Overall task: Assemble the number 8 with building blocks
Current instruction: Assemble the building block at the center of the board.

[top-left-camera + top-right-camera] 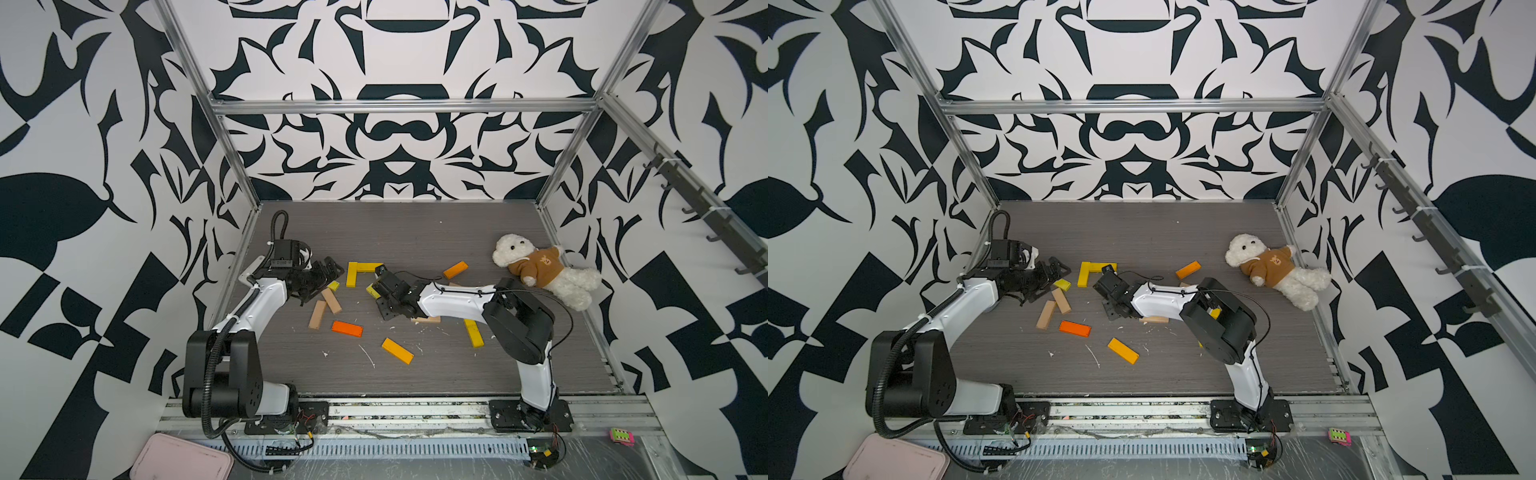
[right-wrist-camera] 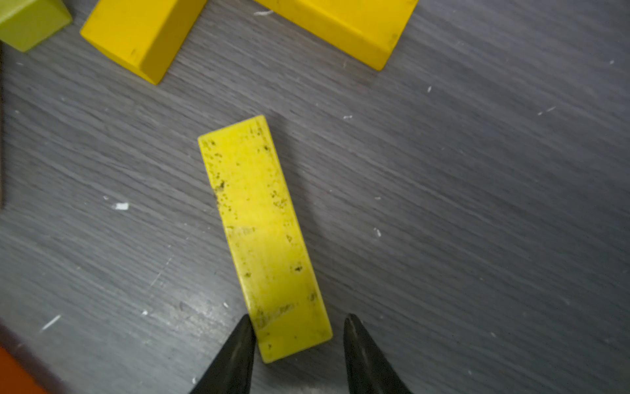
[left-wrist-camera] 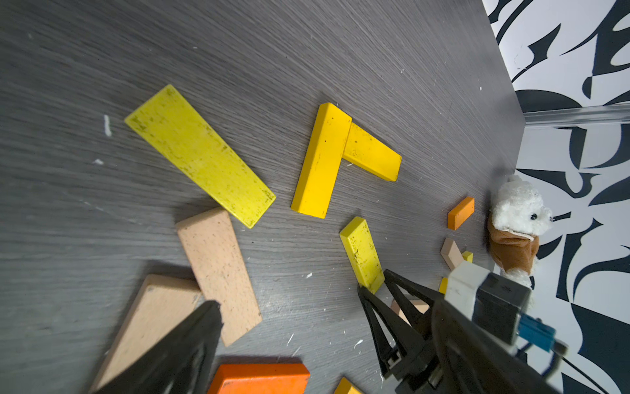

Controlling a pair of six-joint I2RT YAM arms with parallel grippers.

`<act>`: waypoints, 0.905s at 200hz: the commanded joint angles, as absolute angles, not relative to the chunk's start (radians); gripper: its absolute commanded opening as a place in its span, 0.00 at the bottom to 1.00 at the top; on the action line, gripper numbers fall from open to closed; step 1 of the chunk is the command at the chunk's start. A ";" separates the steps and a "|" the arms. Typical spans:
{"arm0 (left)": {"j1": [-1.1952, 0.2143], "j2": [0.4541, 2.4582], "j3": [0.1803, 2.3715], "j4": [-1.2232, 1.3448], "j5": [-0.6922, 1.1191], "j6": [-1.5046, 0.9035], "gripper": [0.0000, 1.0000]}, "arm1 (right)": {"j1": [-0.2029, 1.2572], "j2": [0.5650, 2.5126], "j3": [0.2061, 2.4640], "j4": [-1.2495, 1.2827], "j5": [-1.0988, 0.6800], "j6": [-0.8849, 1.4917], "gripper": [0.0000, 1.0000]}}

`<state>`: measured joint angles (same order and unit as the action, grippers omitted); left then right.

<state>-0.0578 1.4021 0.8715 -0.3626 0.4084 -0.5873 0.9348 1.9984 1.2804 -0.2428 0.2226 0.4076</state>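
The building blocks lie scattered on the grey table [image 1: 415, 232]. Two yellow blocks [image 1: 352, 274] form an L near the middle. In the right wrist view, a speckled yellow block [image 2: 262, 232] lies flat with its near end between my right gripper's [image 2: 298, 327] jaws. One fingertip touches its side and the other stands apart, so the gripper is open. In a top view the right gripper [image 1: 376, 280] sits just right of the L. My left gripper [image 1: 324, 282] hangs wide open over two tan blocks [image 1: 331, 300] and holds nothing. An orange block [image 3: 259, 378] lies below the left gripper [image 3: 288, 300].
Further blocks lie about: orange [image 1: 347, 328], yellow-orange [image 1: 397, 350], orange [image 1: 455, 269], yellow [image 1: 473, 332], and tan [image 1: 426, 319] under the right arm. A white teddy bear in a brown hoodie [image 1: 540, 270] lies at the right wall. A pink tray [image 1: 180, 459] sits off the table's front.
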 commanded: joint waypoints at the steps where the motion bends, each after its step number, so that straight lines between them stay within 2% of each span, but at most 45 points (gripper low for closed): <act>1: -0.063 1.415 0.894 -0.364 0.417 -0.591 0.99 | 0.930 1.966 1.269 -0.263 0.250 0.395 0.47; 27: -0.072 1.420 0.899 -0.364 0.412 -0.594 0.99 | 0.918 1.956 1.256 -0.260 0.252 0.414 0.47; 89: -0.088 1.451 0.940 -0.375 0.414 -0.586 0.99 | 0.882 1.965 1.269 -0.255 0.247 0.391 0.31; 181: -0.107 1.466 0.945 -0.376 0.416 -0.580 0.99 | 0.818 1.970 1.252 -0.167 0.015 0.201 0.33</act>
